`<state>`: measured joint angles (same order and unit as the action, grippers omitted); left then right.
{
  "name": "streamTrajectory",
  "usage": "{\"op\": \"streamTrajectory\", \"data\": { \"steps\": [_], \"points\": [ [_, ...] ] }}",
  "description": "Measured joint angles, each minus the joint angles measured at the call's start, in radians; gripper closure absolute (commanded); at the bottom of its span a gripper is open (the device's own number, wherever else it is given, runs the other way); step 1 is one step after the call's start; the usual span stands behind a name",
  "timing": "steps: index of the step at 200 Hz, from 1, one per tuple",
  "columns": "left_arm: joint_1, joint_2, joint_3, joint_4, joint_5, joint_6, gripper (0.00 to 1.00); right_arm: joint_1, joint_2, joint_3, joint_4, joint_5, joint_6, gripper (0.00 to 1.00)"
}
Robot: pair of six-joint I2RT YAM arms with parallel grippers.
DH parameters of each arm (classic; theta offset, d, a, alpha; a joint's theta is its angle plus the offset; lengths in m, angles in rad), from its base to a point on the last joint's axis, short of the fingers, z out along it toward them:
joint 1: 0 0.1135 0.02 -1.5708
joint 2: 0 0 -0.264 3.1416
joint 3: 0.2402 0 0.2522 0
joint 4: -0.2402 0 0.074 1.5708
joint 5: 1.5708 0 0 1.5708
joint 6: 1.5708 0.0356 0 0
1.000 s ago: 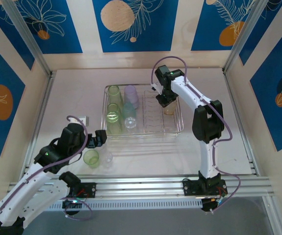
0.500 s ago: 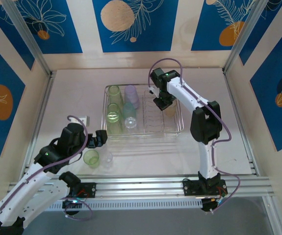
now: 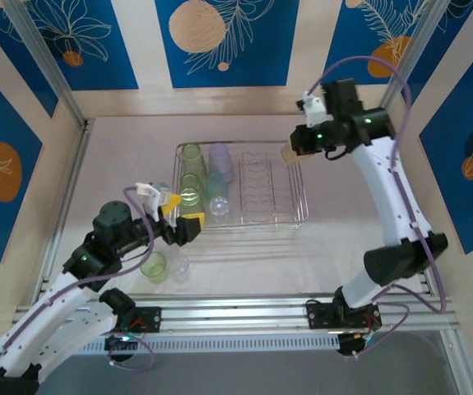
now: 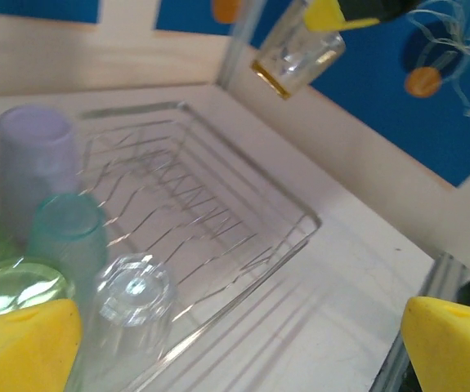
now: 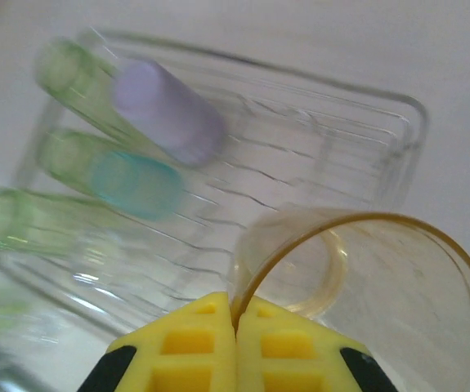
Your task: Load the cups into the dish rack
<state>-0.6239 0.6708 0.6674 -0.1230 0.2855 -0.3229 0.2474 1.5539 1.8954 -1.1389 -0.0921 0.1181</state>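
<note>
Your right gripper [image 5: 236, 314] pinches the amber cup [image 5: 365, 302] by its rim at the upper-right corner of the dish rack [image 3: 298, 216], mid-frame, while your left gripper [image 3: 180, 215] hangs spread wide by its lower-left corner.

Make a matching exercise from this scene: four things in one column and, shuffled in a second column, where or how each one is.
Things
1. amber cup
2. lilac cup
3. green cup near the left arm
4. left gripper

Places or states
A. open, holding nothing
B. standing in the dish rack
C. pinched by its rim in the right gripper
D. on the table, in front of the rack

Pairs: 1-C, 2-B, 3-D, 4-A
</note>
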Motion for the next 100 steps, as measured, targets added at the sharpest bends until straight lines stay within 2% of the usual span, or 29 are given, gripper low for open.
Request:
{"op": "streamTrajectory", "data": {
  "steps": [22,54,100],
  "points": [
    [-0.001,0.127,0.021,0.139,0.093,0.016,0.01,-0.061,-0.045,-0.079,0.105,-0.253,0.087,1.0],
    [-0.002,0.349,0.112,0.32,0.19,-0.025,0.0,-0.066,-0.046,-0.18,0.256,-0.543,0.214,1.0],
    [-0.002,0.531,0.196,0.55,0.256,-0.152,0.0,-0.064,-0.098,-0.304,0.469,-0.777,0.372,1.0]
  ]
}}
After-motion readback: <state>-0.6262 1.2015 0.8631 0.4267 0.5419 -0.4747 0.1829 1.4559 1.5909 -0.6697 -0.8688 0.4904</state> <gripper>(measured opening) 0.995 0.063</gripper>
